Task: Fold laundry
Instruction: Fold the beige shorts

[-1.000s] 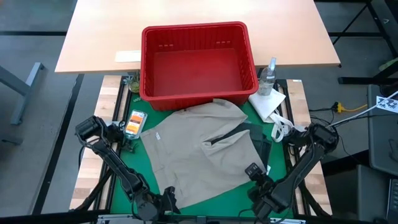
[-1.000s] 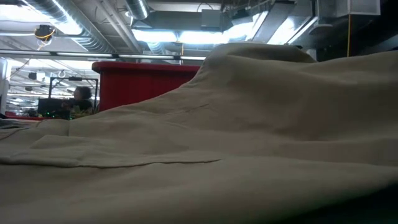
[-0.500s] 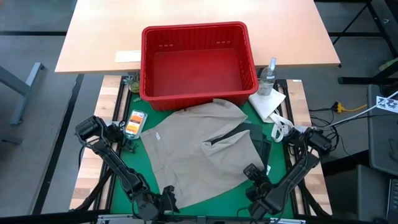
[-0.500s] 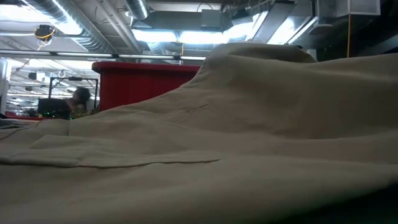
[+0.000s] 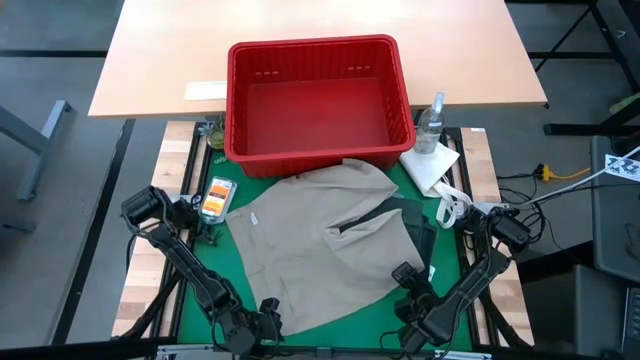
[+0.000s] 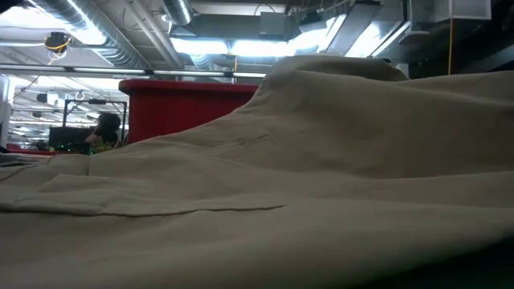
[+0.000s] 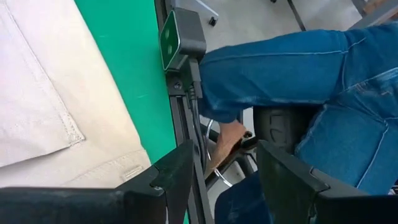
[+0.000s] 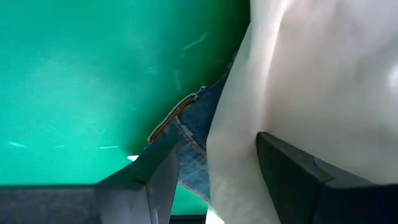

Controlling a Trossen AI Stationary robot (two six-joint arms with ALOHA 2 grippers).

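Khaki piece (image 5: 310, 245) lies spread on the green mat (image 5: 395, 300), in front of the basket (image 5: 318, 100). Both grippers, left (image 5: 268, 322) and right (image 5: 408, 280), sit open and empty at its near edge. You're pre-grasp: pinch both near corners, then fold.

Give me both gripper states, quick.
Left gripper: open, holding nothing, at the table's near edge.
Right gripper: open, empty, over the beige khaki piece.

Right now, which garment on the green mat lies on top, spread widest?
The beige khaki piece: it covers most of the mat, while the dark blue denim piece only peeks out beneath its right edge.
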